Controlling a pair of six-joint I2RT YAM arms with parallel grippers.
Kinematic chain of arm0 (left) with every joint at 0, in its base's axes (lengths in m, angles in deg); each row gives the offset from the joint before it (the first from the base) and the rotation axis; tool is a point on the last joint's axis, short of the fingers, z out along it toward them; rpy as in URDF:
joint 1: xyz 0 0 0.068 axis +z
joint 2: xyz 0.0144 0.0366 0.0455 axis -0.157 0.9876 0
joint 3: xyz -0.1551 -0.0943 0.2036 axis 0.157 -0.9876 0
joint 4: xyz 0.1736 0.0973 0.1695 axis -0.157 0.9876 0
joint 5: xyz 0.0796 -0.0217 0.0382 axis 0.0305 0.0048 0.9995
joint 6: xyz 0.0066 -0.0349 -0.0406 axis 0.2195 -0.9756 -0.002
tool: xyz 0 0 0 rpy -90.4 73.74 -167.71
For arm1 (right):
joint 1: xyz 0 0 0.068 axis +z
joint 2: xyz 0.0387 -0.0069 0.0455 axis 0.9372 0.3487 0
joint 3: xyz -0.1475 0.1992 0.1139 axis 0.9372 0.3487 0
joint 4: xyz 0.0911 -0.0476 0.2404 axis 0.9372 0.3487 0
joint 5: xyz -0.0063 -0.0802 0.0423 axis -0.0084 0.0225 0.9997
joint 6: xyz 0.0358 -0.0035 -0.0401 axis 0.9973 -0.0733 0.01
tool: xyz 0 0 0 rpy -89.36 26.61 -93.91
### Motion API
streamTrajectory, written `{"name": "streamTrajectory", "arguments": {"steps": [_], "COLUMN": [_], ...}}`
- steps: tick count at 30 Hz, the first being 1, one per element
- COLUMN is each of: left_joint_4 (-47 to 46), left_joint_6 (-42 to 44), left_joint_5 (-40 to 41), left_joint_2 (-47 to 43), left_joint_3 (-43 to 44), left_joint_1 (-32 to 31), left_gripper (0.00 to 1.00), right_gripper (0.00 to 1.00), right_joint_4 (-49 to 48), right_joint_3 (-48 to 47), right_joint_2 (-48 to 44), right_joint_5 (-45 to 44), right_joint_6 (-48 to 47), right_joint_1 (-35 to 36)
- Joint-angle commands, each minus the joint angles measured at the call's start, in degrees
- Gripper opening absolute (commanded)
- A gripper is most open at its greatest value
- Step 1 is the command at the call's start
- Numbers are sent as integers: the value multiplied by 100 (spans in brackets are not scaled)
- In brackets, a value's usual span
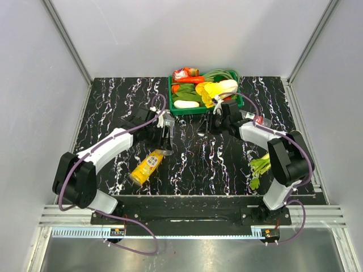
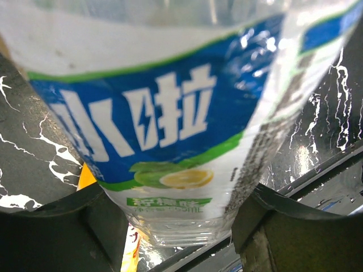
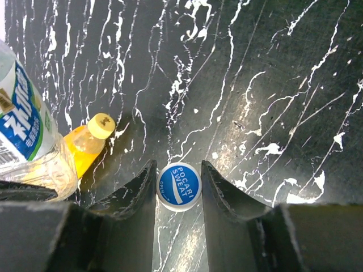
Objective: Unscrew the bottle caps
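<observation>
The left gripper (image 2: 180, 199) is clamped on the lower body of the water bottle (image 2: 170, 107), one finger on each side of the blue label, at the middle-left of the table (image 1: 113, 102). That grip most likely braces the bottle against turning. The right gripper (image 3: 178, 168) is closed around the blue cap (image 3: 179, 187), which sits face-up between its fingers, apart from the bottle and to its right, so this cap looks to be off already. From the wrist view I cannot tell whether the cap hangs above the marbled top or rests on it.

The orange juice bottle (image 1: 148, 165) lies on its side just near of the left gripper, with its yellow cap (image 3: 102, 125) screwed on and close beside the held bottle. The red-label bottle (image 1: 258, 120) lies against the right arm, near the green tray (image 1: 172, 96) of vegetables.

The right gripper works close to the tray's near rim, so there is little room on the far side. The freest ground is the centre strip between the arms, toward the near edge. A leafy stalk (image 1: 260, 167) takes up the near right
</observation>
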Motion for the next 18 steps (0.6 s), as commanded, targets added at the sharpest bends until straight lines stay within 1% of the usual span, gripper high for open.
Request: {"name": "streamTrajectory", "arguments": {"steps": [1,4,6,7,9,10,11,15,18], "left_joint_4": [44,79,70,70,70,62,62,-17,-17], "left_joint_6": [229,282,317,326,353,361,370,397,423], "left_joint_5": [-295,-409,-515,-550,-638,-664,-673,-717,-822], "left_joint_2": [207,269,243,225,164,129,94,-47,-65], "left_joint_3": [359,394,403,411,420,412,412,350,359], "left_joint_1": [31,22,22,22,22,22,14,14,14], "left_gripper": [11,10,10,10,11,11,11,11,11], "right_gripper": [0,1,7,15,40,50,58,75,84], "right_joint_4": [-691,-630,-515,-454,-410,-349,-322,-339,-234], "right_joint_3": [-6,-6,-15,-24,-15,-24,-24,64,38], "right_joint_2": [300,476,573,626,661,679,670,408,187], "right_joint_5": [-163,-418,-602,-664,-726,-796,-857,-954,-1025], "right_joint_6": [146,84,66,40,5,14,22,31,14], "right_joint_1": [33,33,42,51,42,42,42,51,42]}}
